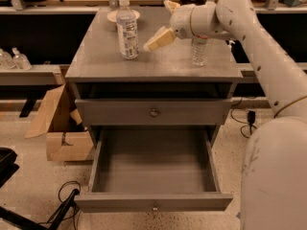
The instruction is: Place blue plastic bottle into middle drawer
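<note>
Camera view, cabinet top: the blue plastic bottle (127, 30) stands upright on the grey cabinet top (105, 61), toward the left front. Its white cap is on and its pale label faces the camera. A white dish (114, 16) lies just behind it, partly hidden by the bottle. A second clear bottle (200, 49) stands upright on the right side of the top, well apart from the first. Its upper part is hidden behind the robot's wrist.

Gripper: the gripper (157, 25) hangs over the middle of the cabinet top, just to the right of the blue plastic bottle and not touching it. Its two tan fingers (159, 38) are spread apart with nothing between them. The lower finger points down and left toward the bottle's lower half. The white arm (259, 47) reaches in from the right edge.

Cabinet front: the upper drawer (120, 113) is closed, with its round knob at the centre. Below it the middle drawer (192, 201) is pulled fully out toward the camera, and its grey floor and side walls are in plain sight.

Surroundings: an open cardboard box (64, 133) sits on the floor to the left of the cabinet. Two small bottles (13, 60) stand on a low shelf at the far left. Black cables (62, 198) lie on the speckled floor at lower left.
</note>
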### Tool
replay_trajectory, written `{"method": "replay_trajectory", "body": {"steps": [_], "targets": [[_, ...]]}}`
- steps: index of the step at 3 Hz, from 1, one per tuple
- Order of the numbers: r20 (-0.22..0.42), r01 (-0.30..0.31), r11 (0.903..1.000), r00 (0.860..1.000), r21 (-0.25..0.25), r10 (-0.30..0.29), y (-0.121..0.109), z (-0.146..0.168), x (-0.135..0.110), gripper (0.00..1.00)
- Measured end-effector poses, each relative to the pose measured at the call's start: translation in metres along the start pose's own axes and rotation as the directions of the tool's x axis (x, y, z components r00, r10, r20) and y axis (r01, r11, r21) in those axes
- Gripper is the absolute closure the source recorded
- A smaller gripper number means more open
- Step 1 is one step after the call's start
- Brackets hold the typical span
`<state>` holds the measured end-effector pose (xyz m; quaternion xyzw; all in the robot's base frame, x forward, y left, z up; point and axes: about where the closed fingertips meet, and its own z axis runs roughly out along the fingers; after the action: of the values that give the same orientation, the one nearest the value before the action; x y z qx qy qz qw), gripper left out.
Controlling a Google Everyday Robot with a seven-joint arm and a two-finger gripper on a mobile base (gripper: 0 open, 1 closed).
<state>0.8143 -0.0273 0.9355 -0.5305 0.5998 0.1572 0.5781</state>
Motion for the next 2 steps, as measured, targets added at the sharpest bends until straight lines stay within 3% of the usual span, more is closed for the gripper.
{"method": "replay_trajectory", "body": {"steps": [2], "targets": [[0.025,-0.012,0.9998,1.000,0.014,0.011,0.001,0.009,-0.005,0.00]]}}
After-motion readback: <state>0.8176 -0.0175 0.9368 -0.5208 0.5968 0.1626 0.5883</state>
